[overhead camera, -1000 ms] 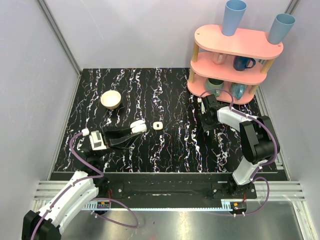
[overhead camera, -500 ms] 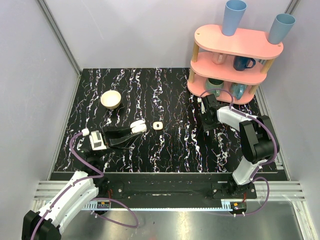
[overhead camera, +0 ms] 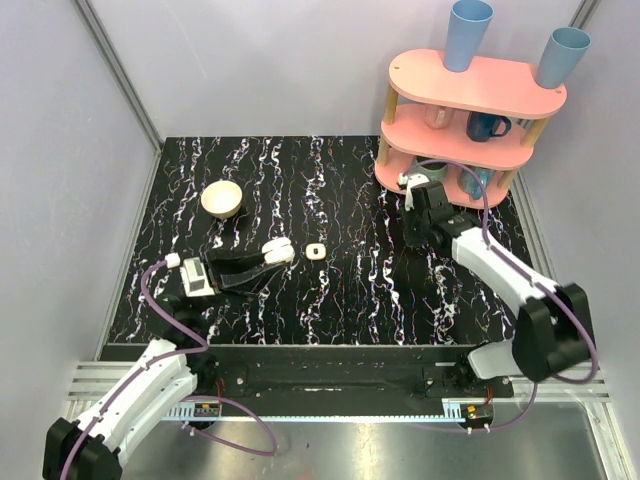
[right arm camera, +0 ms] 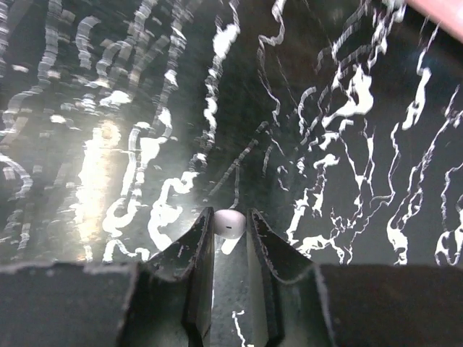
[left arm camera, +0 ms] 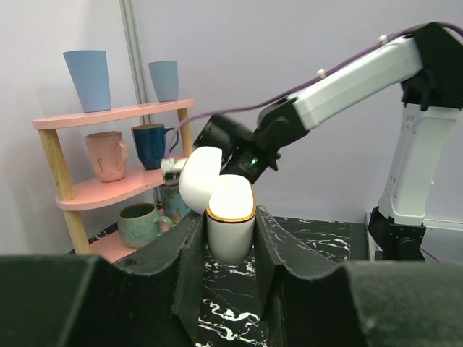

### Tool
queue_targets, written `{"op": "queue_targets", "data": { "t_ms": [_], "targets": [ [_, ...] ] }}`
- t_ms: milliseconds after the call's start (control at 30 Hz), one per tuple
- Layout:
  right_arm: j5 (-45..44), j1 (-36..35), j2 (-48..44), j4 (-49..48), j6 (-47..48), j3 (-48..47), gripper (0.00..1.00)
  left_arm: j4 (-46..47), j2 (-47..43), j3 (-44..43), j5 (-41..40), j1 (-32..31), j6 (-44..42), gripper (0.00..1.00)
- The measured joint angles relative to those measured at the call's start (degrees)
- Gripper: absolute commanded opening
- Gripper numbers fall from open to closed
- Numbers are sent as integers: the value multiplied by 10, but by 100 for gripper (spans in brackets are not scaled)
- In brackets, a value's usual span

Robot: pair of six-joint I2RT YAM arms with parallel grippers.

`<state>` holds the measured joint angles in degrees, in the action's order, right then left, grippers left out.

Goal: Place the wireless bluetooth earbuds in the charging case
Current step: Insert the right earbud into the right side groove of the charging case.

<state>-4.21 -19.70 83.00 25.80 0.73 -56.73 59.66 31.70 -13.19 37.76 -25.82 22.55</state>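
Right wrist: earbud (right arm camera: 229, 223) seemingly pinched at jaws' tips over marbled tabletop (right arm camera: 347, 181)

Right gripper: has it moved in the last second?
Yes: in the top view the right gripper has shifted slightly up the picture, toward the pink shelf.

Bare tabletop (overhead camera: 350, 290) spreads left of the right pincer (right arm camera: 230, 223); the pink shelf (overhead camera: 500, 90) stands close behind it.

case (left arm camera: 230, 230) in left gripper (left arm camera: 228, 217), earbud (right arm camera: 229, 223) in right gripper (right arm camera: 230, 215)
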Motion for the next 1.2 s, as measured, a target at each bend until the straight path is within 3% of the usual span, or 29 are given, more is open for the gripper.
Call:
{"op": "queue_targets", "data": {
  "t_ms": [367,733,1200],
  "targets": [
    [-134,-205,-193,-114,51,-8,17,-22,7,-16,-2,0,0,0],
    [-232,-396,-204,-314,206,-26,18,-71,6,-28,-24,0,-3,0],
    [-209,-504,-201,-435,260,-51,17,-85,5,-30,-46,0,-6,0]
  ]
}}
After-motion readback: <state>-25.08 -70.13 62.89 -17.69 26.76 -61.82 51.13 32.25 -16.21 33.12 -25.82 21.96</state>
